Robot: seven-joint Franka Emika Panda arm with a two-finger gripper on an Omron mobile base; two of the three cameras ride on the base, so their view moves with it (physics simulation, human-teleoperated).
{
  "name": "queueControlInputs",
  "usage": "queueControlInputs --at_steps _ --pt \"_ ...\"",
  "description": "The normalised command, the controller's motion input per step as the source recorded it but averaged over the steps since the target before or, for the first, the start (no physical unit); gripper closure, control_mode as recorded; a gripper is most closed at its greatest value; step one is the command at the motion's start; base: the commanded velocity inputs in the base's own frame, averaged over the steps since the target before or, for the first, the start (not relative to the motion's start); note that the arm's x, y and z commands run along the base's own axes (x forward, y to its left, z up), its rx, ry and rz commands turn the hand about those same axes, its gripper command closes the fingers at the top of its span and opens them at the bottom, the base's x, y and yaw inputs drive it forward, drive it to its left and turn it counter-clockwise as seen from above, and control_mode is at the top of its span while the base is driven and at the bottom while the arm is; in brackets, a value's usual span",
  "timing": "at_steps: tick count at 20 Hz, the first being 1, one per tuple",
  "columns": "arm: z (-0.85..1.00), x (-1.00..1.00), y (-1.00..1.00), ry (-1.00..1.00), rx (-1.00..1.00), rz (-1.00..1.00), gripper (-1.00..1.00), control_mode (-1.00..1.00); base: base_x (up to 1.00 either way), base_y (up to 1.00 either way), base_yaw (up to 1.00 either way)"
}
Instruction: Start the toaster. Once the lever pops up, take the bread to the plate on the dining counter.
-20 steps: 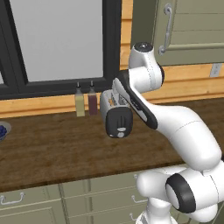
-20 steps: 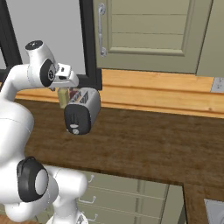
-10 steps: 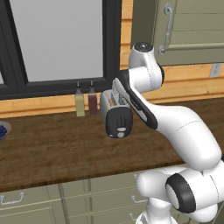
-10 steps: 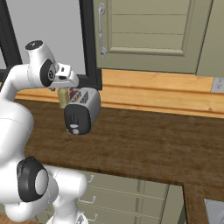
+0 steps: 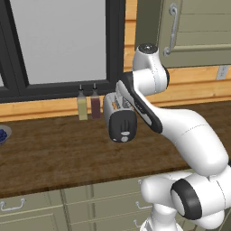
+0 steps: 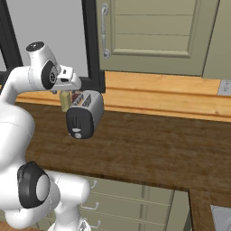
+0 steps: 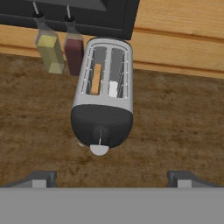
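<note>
Nothing has shifted over the last second: your gripper point(image 7: 109, 179) hangs above the toaster point(image 7: 103, 103) on the table point(image 7: 175, 122), jaws released wide and empty. The bread point(image 7: 96, 79) sits in the left slot; the lever point(image 7: 100, 135) is already pressed down.

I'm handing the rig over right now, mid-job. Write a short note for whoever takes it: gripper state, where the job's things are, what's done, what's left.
Gripper: open, empty, poised above the toaster's front end.
Toaster: on the wood worktop beside two bottles, black end face toward the robot.
Bread: sitting in the left slot as the hand view shows it.
Lever: pressed down, on the end face above the dial.
Done: lever pressed, toaster started.
Left: wait for the pop-up, carry the bread to the plate on the dining counter.
</note>
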Motion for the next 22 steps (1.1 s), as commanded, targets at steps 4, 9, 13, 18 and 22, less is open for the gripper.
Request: queueControlInputs --at_steps 4,9,13,18,22 --pt "0.00 0.00 0.00 0.00 0.00 0.00 -1.00 -1.00 0.00 0.00 0.00" --pt "0.00 0.00 0.00 0.00 0.00 0.00 -1.00 -1.00 0.00 0.00 0.00" --pt "0.00 0.00 0.00 0.00 0.00 0.00 -1.00 -1.00 0.00 0.00 0.00" --pt "0.00 0.00 0.00 0.00 0.00 0.00 -1.00 -1.00 0.00 0.00 0.00" --pt "0.00 0.00 0.00 0.00 0.00 0.00 -1.00 -1.00 0.00 0.00 0.00"
